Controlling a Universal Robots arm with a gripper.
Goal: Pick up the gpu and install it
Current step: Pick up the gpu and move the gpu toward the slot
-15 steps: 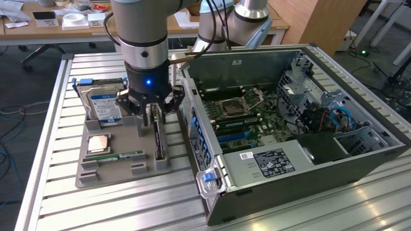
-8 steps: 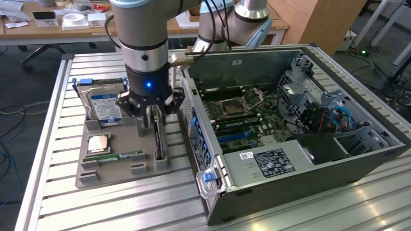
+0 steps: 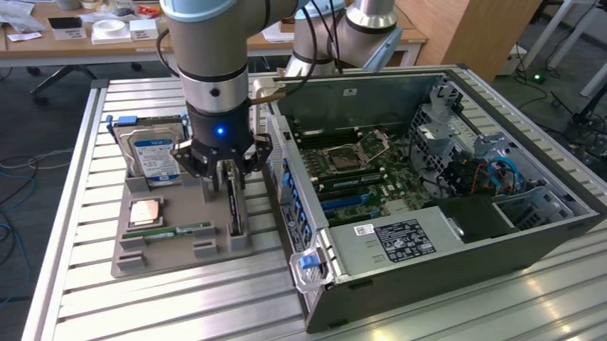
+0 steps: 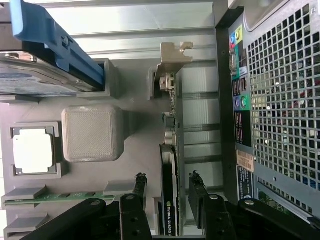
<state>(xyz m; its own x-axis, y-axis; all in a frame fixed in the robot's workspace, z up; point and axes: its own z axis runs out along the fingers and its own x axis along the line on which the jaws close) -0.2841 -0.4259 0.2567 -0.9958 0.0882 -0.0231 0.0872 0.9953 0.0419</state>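
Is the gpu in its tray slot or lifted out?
In: the gpu stands on edge in the grey tray, the open gripper astride it.

The arm (image 3: pixel 216 50) comes down from above with its grey wrist segment (image 3: pixel 218 99) held upright, a small blue light (image 3: pixel 220 131) glowing on its lower band. Beneath it the black pincer (image 3: pixel 229 186) points straight down, its two fingers (image 4: pixel 204 205) spread apart, parallel and level with each other, jaws standing open.
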